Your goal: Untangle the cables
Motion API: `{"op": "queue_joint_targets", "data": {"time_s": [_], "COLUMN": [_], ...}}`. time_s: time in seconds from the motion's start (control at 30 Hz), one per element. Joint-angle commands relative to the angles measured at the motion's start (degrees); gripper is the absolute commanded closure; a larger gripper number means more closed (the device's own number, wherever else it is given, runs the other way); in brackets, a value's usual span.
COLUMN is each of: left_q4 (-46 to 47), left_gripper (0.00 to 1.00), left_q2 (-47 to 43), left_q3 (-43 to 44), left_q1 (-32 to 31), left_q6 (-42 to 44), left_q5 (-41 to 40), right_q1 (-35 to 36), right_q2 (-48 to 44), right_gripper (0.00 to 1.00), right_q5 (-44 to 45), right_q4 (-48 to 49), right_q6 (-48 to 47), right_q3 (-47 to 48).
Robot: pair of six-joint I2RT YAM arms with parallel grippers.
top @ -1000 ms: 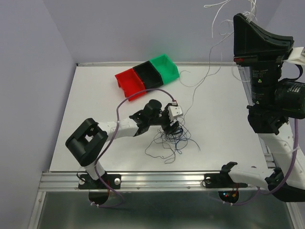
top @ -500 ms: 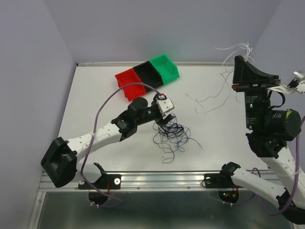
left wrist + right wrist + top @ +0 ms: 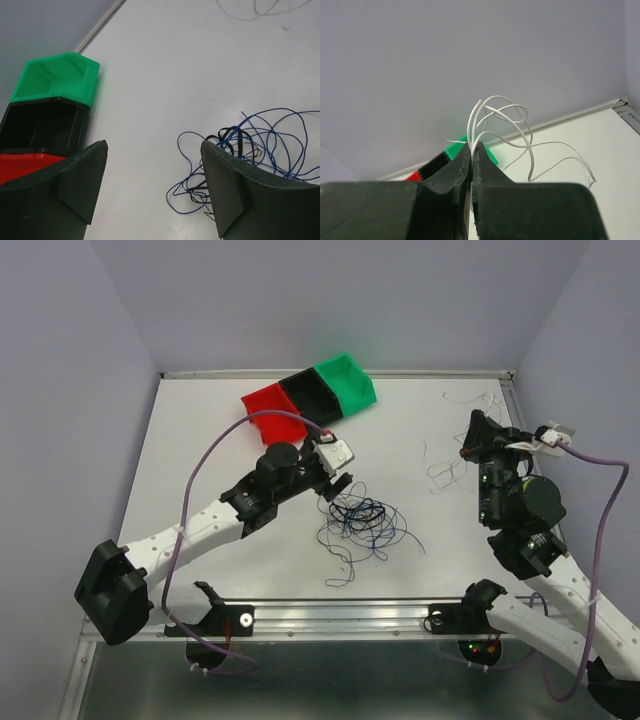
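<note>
1. The table [image 3: 200, 440] carries the blue-and-black tangle [image 3: 362, 522] near its centre.
2. The left gripper [image 3: 155, 185], jaws spread, hangs at the tangle's 11 o'clock.
3. The right gripper [image 3: 471, 150] pinches the white cables [image 3: 500, 115] (at the table's 3 o'clock) — a separating step; next, I think, it should release them well apart from the tangle.

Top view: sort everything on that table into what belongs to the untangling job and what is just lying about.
Belongs to the job:
blue and black tangle, mid-table
white cables, pinched in the right gripper
left gripper, open beside the tangle

Just lying about:
red bin
black bin
green bin
</note>
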Motion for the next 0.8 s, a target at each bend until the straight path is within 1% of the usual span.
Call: {"op": "queue_joint_targets", "data": {"time_s": [0.0, 0.03, 0.07, 0.17, 0.2, 0.27, 0.33, 0.37, 0.4, 0.47, 0.5, 0.53, 0.57, 0.6, 0.67, 0.77], "left_q4": [4.51, 4.87, 5.39, 6.63, 6.8, 7.85, 9.25, 9.61, 9.96, 10.49, 10.58, 11.19, 11.55, 11.81, 12.25, 11.47], "left_gripper": [0.13, 0.13, 0.13, 0.13, 0.13, 0.13, 0.13, 0.13, 0.13, 0.12, 0.12, 0.12, 0.12, 0.12, 0.12, 0.12], "left_q2": [-3.11, -3.37, -3.64, -4.52, -4.69, -5.83, -7.58, -8.29, -8.82, -9.96, -10.05, -9.97, -9.79, -9.7, -9.0, -7.95], "left_q3": [-1.24, -1.51, -1.95, -3.09, -3.27, -3.88, -4.58, -4.85, -4.94, -5.29, -5.21, -5.29, -5.38, -5.38, -5.12, -4.42], "left_q1": [-0.08, -0.08, -0.08, 0.01, 0.18, 2.11, 4.57, 7.19, 8.7, 12.73, 13.8, 14.77, 16.52, 16.53, 18.55, 19.35], "left_q6": [0.94, 0.94, 1.02, 0.85, 0.15, -0.73, -2.57, -3.28, -3.98, -5.65, -6.0, -6.96, -7.41, -7.85, -8.81, -7.95], "left_q5": [7.81, 8.51, 9.04, 8.88, 7.22, 7.2, 10.0, 11.06, 14.72, 18.61, 21.5, 22.66, 25.45, 27.05, 29.86, 36.97], "right_q1": [0.34, 0.26, 0.26, 0.34, 0.34, 0.26, 0.26, 0.34, 0.26, 0.34, 0.26, 0.34, 0.26, 0.34, 0.34, 0.34], "right_q2": [0.83, 1.53, 2.23, 4.61, 5.05, 6.37, 7.59, 8.82, 9.61, 11.63, 12.08, 12.52, 13.39, 13.4, 14.19, 14.72], "right_gripper": [0.97, 0.96, 0.95, 0.92, 0.92, 0.92, 0.92, 0.92, 0.92, 0.92, 0.92, 0.92, 0.92, 0.92, 0.92, 0.92], "right_q5": [-7.56, -11.33, -19.46, -30.66, -35.4, -37.46, -39.57, -40.19, -41.67, -42.13, -45.43, -46.34, -47.13, -47.83, -48.89, -49.94], "right_q4": [-0.78, -2.09, -3.5, -5.97, -5.97, -6.15, -6.15, -6.24, -6.24, -6.24, -6.15, -6.15, -6.15, -6.15, -6.15, -6.15], "right_q6": [0.12, 0.12, -0.05, -0.22, -0.14, -0.23, -1.36, -1.54, -1.89, -1.98, -2.07, -2.42, -2.34, -2.42, -2.86, -2.95], "right_q3": [-4.89, -4.89, -4.63, -4.02, -4.19, -4.28, -4.28, -4.19, -4.28, -3.93, -3.84, -3.75, -3.58, -3.57, -3.49, -3.4]}}
